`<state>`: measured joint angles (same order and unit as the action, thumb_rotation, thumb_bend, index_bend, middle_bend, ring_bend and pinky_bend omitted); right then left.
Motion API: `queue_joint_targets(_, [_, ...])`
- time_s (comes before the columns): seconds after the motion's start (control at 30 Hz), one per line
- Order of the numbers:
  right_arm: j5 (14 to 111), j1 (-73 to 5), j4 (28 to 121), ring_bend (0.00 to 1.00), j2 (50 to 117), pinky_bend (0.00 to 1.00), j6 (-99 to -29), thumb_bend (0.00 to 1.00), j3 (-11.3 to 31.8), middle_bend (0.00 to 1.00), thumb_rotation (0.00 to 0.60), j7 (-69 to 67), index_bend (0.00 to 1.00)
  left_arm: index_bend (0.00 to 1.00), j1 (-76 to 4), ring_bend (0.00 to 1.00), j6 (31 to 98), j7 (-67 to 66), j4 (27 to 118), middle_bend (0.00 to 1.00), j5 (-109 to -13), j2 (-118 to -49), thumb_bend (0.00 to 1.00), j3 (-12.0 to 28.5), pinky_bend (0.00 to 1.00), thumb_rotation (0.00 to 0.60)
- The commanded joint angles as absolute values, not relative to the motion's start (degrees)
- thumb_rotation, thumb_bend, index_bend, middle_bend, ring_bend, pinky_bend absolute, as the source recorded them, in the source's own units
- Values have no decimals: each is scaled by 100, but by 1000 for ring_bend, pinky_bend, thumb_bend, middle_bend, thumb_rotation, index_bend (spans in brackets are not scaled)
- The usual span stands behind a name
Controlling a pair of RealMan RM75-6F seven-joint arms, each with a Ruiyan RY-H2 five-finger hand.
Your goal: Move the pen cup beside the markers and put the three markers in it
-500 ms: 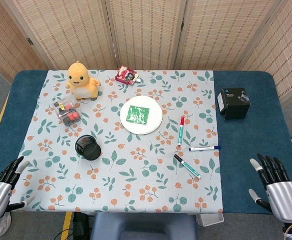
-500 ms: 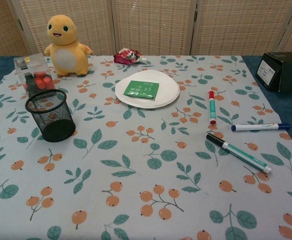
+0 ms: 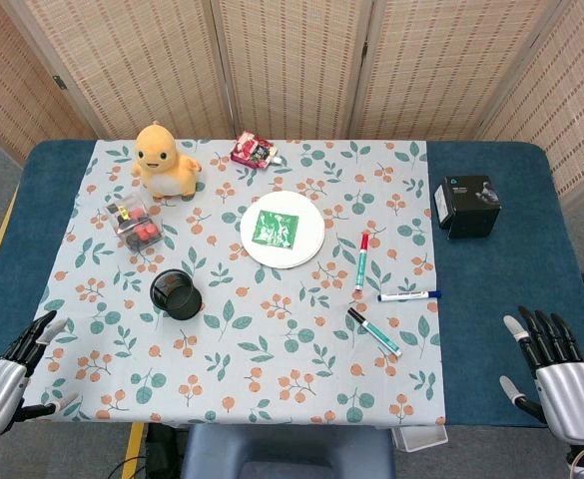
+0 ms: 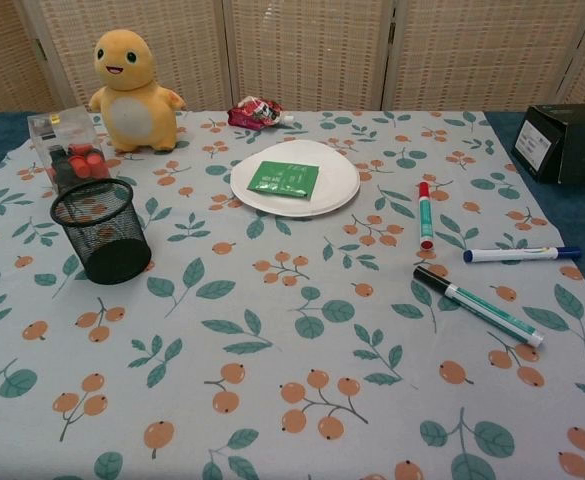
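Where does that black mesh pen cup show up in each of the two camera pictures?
Head view: the pen cup stands left of centre on the patterned cloth, below the clear box of red pieces.
Chest view: the pen cup is at the left, larger, just in front of that box.
Shared landmark: the white plate lies to the cup's right, further back, in both.

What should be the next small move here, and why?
Probably the left hand should reach toward the pen cup. Both hands hover open at the table's near edge, the right hand included. The cup stands upright far left of the three markers, so it likely must move first.
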<state>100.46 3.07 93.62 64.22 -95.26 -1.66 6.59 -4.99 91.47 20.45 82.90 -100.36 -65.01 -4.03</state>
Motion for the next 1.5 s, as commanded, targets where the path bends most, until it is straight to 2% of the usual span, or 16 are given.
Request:
queue_joint_targets(0.03, [10117,282,9376,0,6434,0,-9533,235,-172,0,600,660,73,0,-750,0,9023,2906,8048,0,-10104,-6643,26,-395,237,600])
queue_joint_targets(0.3, [10218,274,9296,0,6427,0,-9593,235,-198,0,600,533,29,0,-1281,0,8676,4767,7634,0,-10184,-7002,24,-394,238,600])
queue_joint_targets(0.63, [10294,206,9255,0,6330,0,-9562,235,-235,0,600,257,28,0,-1949,0,8339,6253,6353,0,-10104,-7992,24,-216,237,600])
queue_joint_targets(1.2, [10077,95,9256,0,6277,0,-9390,235,-161,0,600,137,28,0,-2662,0,7495,7417,3830,0,-9478,-9468,24,39,233,600])
queue_joint_targets(1.5, [10128,232,9225,0,6198,0,-9665,235,-206,0,600,-72,28,0,-2965,0,7163,7830,3012,0,-9356,-9969,23,35,233,600])
